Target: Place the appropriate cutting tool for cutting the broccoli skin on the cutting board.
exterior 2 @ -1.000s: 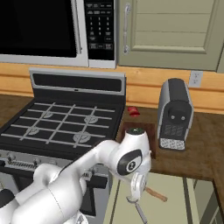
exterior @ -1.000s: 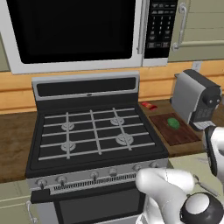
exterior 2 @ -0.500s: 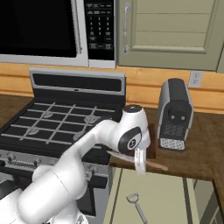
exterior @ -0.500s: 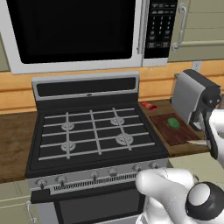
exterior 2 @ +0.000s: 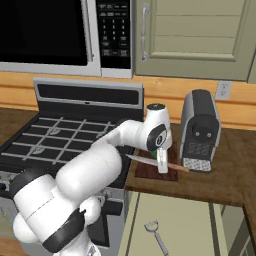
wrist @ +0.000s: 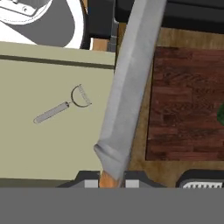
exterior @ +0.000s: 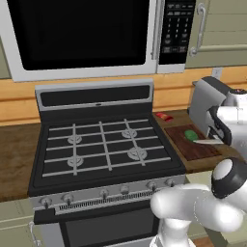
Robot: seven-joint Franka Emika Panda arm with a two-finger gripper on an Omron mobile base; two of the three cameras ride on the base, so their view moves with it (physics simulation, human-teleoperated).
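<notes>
My pincer is clamped on the knife, whose long blade is held in the air above the cutting board, the board below it on the worktop.

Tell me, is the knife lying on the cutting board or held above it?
Held: the end effector grips the knife level above the cutting board.

Black stove under microwave, beige cabinets, wooden backsplash.
</notes>
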